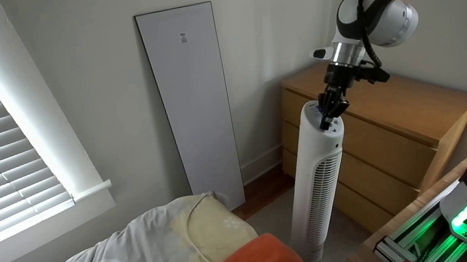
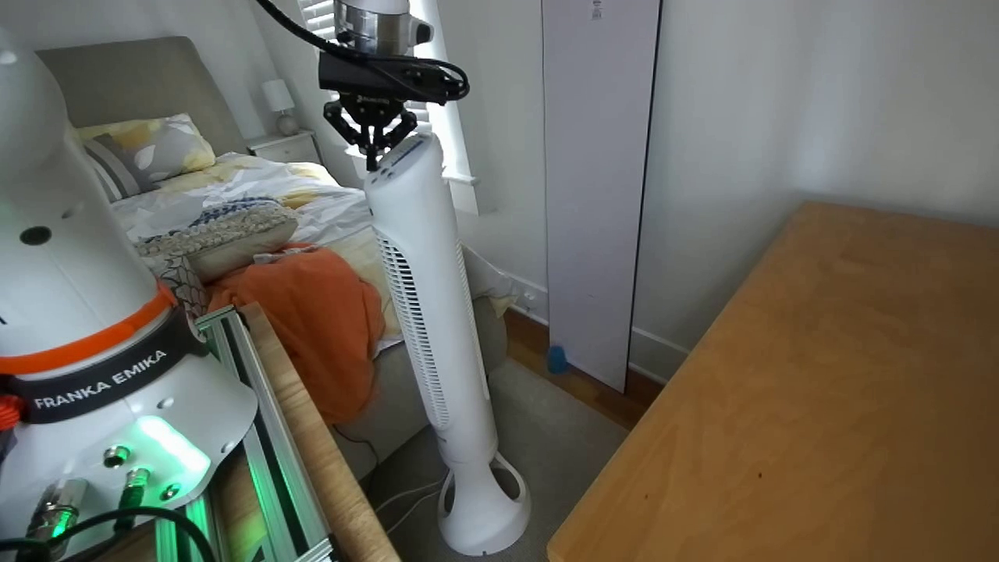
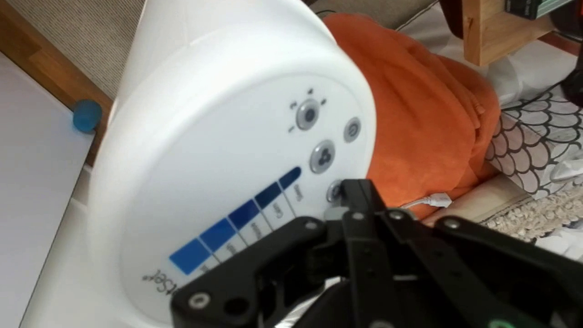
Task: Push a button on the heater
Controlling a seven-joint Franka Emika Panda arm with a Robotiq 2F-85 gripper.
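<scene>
The heater is a tall slim white tower standing upright in both exterior views (image 1: 306,180) (image 2: 453,328). Its slanted top fills much of the wrist view (image 3: 196,136), with a pale oval panel, a blue scale and several round grey buttons (image 3: 322,156). My gripper is at the panel's lower, button end in both exterior views (image 1: 324,125) (image 2: 372,165). In the wrist view the gripper (image 3: 357,183) has its fingertips together, with nothing between them. The tips partly cover one button (image 3: 334,191) near the panel edge. I cannot tell whether they touch it.
A wooden dresser (image 1: 399,98) stands close to the heater. A flat white panel (image 1: 196,108) leans on the wall. A bed with an orange blanket (image 2: 312,328) lies on the heater's other side. The robot's base sits on a wooden table (image 2: 312,437) with metal rails.
</scene>
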